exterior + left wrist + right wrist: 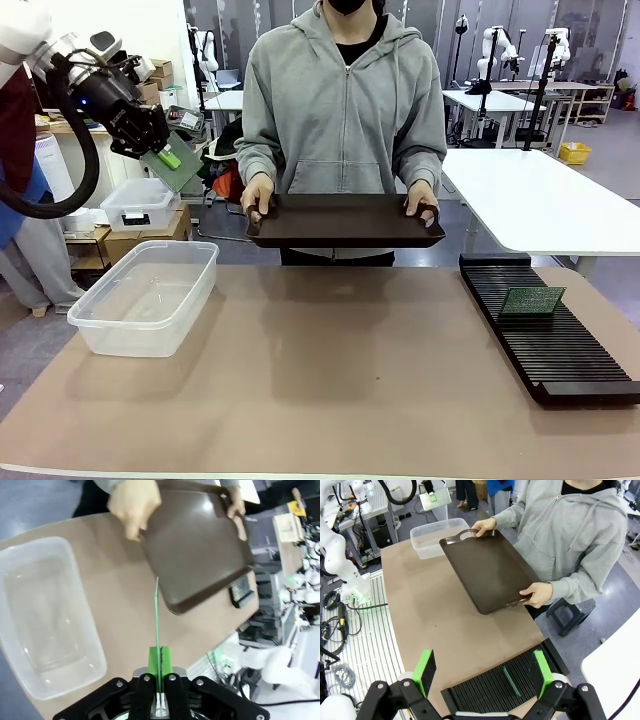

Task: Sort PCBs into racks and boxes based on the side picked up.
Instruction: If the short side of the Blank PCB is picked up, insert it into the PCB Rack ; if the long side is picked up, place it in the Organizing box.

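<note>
Gripping a thin green PCB (181,166) in the upper left of the front view, high above the table: left gripper (160,152) pinching it flat between green pads, fingers drawn narrow onto the board. Showing edge-on in the left wrist view as a fine green line (157,625) rising from the bottom centre, between the pressed pads (153,660). Hanging high above the right end of the clear box (146,296), not over the middle of it, tilted down toward the right.

Standing upright in a slot of the black rack (545,330) at right of the front view: a second PCB (532,299), markings faintly visible on its face, near the far end of the rack. Appearing again in the right wrist view as a slim green strip (512,681) among the slots (485,692).

Sitting open and unfilled at left: the translucent box, rounded rim, near the table's left edge. Lying bare between box and rack: a wide brown table mat (330,380), plenty of free room across the middle.

Holding a dark brown tray (345,220) by both ends at the far edge, above the table: the person's hands (257,195). Spreading wide over the rack in the right wrist view: right gripper (482,672), fingers fully apart, holding nothing.
</note>
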You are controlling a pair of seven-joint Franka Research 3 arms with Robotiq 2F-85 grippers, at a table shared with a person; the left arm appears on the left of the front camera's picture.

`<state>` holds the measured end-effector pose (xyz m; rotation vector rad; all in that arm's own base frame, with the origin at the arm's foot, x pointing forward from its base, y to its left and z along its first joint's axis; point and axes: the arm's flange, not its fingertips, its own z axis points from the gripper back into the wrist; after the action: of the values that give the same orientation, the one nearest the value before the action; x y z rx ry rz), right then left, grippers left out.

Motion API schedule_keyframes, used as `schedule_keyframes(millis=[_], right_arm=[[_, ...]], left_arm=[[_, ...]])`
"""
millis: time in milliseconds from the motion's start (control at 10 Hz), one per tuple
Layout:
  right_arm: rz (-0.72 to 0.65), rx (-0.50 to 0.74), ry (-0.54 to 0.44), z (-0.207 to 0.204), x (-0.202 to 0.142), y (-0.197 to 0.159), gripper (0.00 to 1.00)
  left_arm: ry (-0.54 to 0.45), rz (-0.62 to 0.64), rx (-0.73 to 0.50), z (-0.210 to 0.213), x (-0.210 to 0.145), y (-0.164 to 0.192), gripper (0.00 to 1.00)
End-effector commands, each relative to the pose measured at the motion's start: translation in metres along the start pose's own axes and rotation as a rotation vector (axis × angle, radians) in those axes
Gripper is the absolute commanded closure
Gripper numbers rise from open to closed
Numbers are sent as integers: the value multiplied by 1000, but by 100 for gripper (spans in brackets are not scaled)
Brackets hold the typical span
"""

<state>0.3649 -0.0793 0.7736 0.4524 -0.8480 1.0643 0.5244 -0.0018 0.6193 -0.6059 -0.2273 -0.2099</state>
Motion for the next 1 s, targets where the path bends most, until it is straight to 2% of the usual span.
schedule_keyframes(millis=[0, 500, 700, 900], right_arm=[[1, 6, -7, -1, 0, 1, 0], [1, 6, -7, -1, 0, 1, 0], [1, 6, -7, -1, 0, 1, 0], [1, 6, -7, -1, 0, 1, 0]], left_arm=[[-33, 30, 87, -23, -5, 15, 97], [43, 81, 113, -68, -20, 82, 97], [41, 89, 171, -86, -29, 99, 97], [-2, 80, 185, -100, -27, 111, 97]])
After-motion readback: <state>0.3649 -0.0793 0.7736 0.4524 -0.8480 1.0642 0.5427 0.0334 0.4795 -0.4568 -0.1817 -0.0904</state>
